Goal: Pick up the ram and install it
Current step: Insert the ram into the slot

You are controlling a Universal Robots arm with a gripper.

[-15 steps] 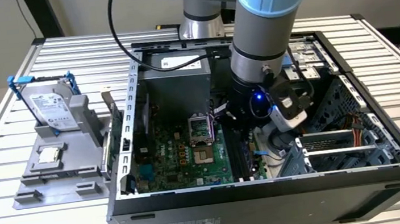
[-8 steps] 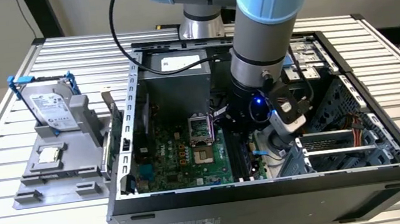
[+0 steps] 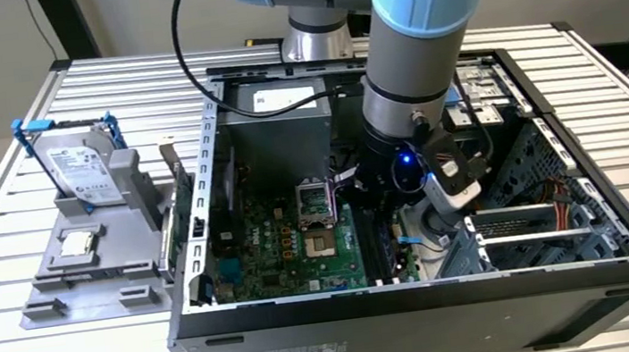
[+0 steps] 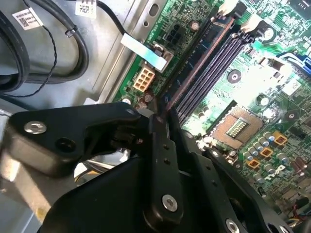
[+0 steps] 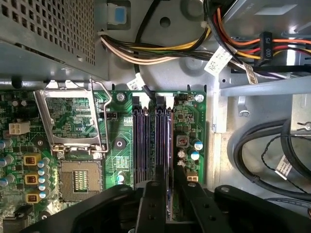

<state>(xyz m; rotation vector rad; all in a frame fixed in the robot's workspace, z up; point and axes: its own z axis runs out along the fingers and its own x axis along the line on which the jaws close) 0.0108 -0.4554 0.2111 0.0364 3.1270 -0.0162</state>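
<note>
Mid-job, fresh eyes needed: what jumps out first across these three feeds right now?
The blue-and-grey arm reaching into the open computer case dominates the exterior view. In both wrist views the gripper is over the ram, which stands edge-on at the black memory slots beside the empty processor socket. A silver hard drive stands in a grey fixture at the exterior view's left.

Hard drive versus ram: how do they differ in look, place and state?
The hard drive is a silver, blue-framed box; the ram is a thin dark stick. The hard drive leans on a grey stand outside the case; the ram lies along the memory slots inside. The gripper is over the ram; the hard drive stands free.
</note>
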